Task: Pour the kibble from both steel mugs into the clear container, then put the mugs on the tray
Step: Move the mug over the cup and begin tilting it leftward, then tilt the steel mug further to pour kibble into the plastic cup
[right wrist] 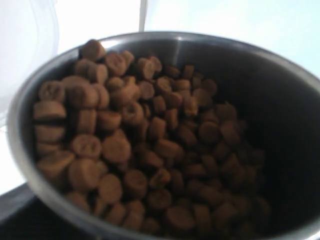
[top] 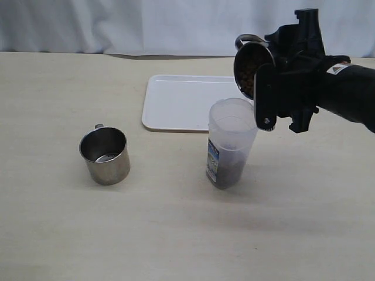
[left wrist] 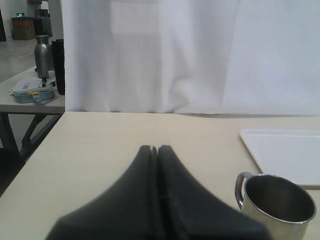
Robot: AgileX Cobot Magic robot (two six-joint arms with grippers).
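Note:
My right gripper [top: 262, 96] is shut on a steel mug [top: 253, 64], holding it tipped on its side just above the rim of the clear container [top: 231, 140]. The mug's mouth faces left and it is full of kibble [right wrist: 135, 145], which fills the right wrist view inside the steel wall [right wrist: 280, 75]. No kibble shows in the container. The other steel mug [top: 105, 155] stands upright and empty at the left, also seen beside my left gripper [left wrist: 154, 149], which is shut on nothing. The white tray [top: 181, 102] lies empty behind the container.
A white curtain hangs along the table's far edge. Off the table's left edge, the left wrist view shows a side table with a steel bottle [left wrist: 42, 55] and small items. The tray's corner [left wrist: 285, 150] lies beyond the empty mug [left wrist: 277, 205].

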